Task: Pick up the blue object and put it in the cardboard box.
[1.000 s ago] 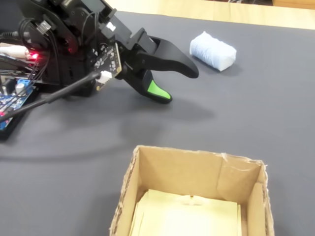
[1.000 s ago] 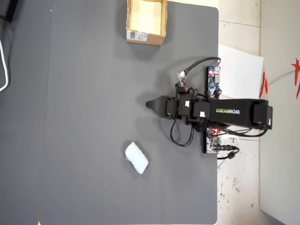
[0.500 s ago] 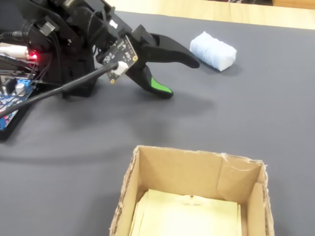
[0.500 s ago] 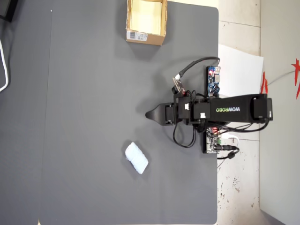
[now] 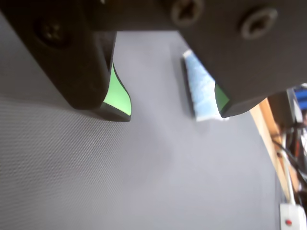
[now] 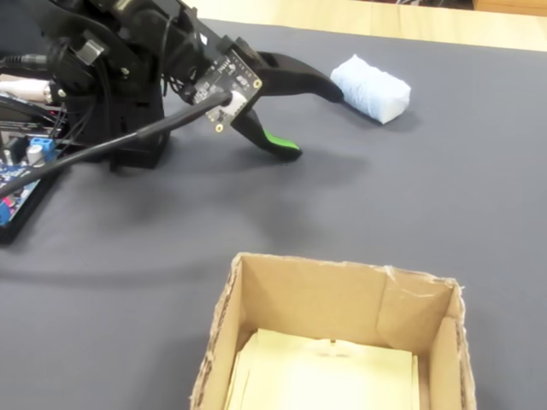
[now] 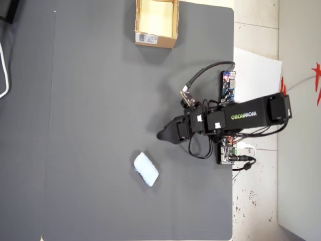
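Observation:
The blue object [image 6: 370, 88] is a pale blue-white soft wad lying on the dark mat, apart from the arm. It lies below and left of the gripper tip in the overhead view [image 7: 146, 169]. My gripper [image 6: 312, 124] is open, with its black upper jaw pointing at the wad and the green-padded lower jaw hanging below. In the wrist view the gripper [image 5: 171, 112] is spread wide, and the blue object [image 5: 201, 91] shows beyond the right jaw, which covers part of it. The cardboard box [image 6: 342, 275] stands open at the front, at the mat's top edge in the overhead view [image 7: 154, 39].
A blue circuit board [image 7: 228, 86] and a white paper sheet [image 7: 258, 75] lie beside the arm's base, with cables looping around. Another board [image 7: 229, 153] sits below the arm. Pale paper lines the box's bottom [image 6: 325, 376].
The arm has swung toward the blue object, so the gripper tip is nearer to it. The jaws stay open. The wad and the box have not moved.

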Available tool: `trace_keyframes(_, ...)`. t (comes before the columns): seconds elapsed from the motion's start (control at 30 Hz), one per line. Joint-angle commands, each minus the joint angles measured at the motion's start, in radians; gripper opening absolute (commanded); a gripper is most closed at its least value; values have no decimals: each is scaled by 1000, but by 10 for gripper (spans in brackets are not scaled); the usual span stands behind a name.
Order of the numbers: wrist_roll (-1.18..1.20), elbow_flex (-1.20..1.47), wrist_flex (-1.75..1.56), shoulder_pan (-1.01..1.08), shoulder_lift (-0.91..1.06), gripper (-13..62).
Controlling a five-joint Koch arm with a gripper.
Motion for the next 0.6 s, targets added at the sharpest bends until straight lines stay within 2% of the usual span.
trace_keyframes(0.0,86,-5,43,-41,87,337)
trace_keyframes(0.37,18,-95,132,-236,71,334)
trace_keyframes(0.57,-34,-179,273,-264,63,330)
